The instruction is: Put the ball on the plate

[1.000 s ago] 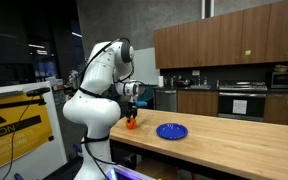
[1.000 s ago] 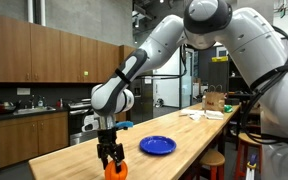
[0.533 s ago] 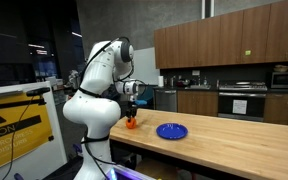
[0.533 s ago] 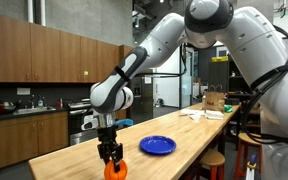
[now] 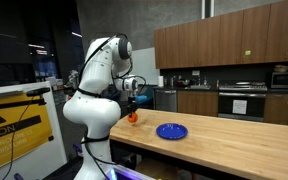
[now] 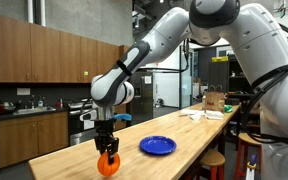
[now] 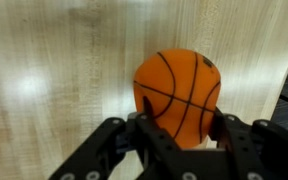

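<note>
In an exterior view, the gripper [image 5: 132,109] was clamped on the ball [image 5: 132,116], holding it just above the wooden counter [image 5: 229,135]. The plate [image 5: 171,131] lay apart, off to one side of it.

In an exterior view, the ball [image 6: 107,166] hung under the gripper [image 6: 107,157], with the plate [image 6: 157,145] beyond it.

In the wrist view, the fingers [image 7: 147,128] pressed either side of the ball [image 7: 179,85].

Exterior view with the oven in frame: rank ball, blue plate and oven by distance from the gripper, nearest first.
1. ball: clamped in the gripper, at the table's end by the robot.
2. blue plate: flat on the tabletop, farther along from the gripper.
3. oven: off the table, set in the cabinets at the back wall.
</note>
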